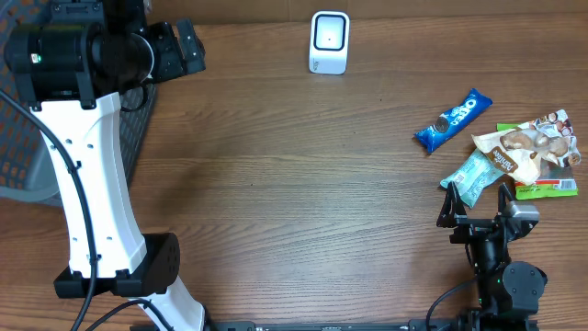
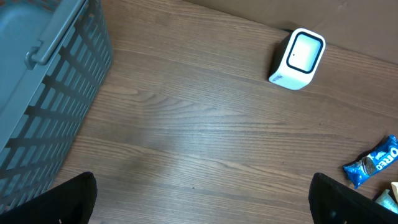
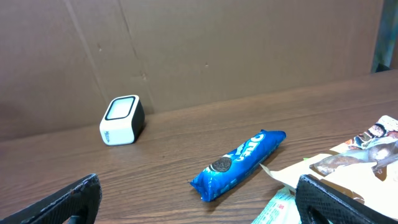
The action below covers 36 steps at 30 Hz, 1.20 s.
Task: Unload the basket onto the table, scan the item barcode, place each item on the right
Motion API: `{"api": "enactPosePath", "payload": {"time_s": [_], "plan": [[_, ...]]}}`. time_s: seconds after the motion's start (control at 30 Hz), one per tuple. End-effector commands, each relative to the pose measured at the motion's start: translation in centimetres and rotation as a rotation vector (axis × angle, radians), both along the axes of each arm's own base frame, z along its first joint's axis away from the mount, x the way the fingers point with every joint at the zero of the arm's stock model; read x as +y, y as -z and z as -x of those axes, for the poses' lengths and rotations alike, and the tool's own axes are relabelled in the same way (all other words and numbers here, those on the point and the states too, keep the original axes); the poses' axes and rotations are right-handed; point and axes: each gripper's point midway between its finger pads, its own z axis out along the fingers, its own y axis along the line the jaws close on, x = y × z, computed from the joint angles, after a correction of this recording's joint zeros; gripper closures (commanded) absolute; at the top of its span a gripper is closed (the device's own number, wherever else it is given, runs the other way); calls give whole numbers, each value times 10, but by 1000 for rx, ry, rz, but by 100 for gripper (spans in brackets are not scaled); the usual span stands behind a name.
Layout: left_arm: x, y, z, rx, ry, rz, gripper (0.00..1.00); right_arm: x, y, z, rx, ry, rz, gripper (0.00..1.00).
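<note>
i'm looking at a brown wood-grain table (image 1: 294,184), matte, with long streaks running left to right. the barcode scanner (image 1: 329,41) stands near the middle of the far edge: a small white block with rounded corners and a pale glossy window framed in black, facing up and forward.

the items lie in a cluster by the right edge. farthest out is the oreo pack (image 1: 453,120), a slim blue foil sleeve with crimped ends, lying flat on a diagonal, apart from the rest. just beside it, toward the right edge, a crinkled brown-and-cream pouch (image 1: 519,152) rests over a green-trimmed bag (image 1: 551,188), and a teal packet (image 1: 473,176) sticks out from under them toward the near side. i can't read any barcode from these views.

the right gripper (image 1: 478,204) hovers low near the near right corner, black fingers spread fully apart, nothing between them; one finger seems to sit just short of the teal packet, though the overhead angle leaves that unsure. the left gripper (image 2: 204,186) hangs high over the far left part of the table, fingers equally wide, holding and touching nothing.

a grey plastic basket (image 2: 50,93) with a slatted lattice wall sits off the left edge. plain brown cardboard (image 3: 186,50) lines the back behind the table.
</note>
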Motion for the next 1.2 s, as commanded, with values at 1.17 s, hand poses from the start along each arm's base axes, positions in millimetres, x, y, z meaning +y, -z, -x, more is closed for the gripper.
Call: {"api": "enactPosePath", "payload": {"time_s": [1.17], "plan": [[10, -6, 1, -18, -36, 10, 0, 0, 1, 0, -8, 6, 4, 0]]}}
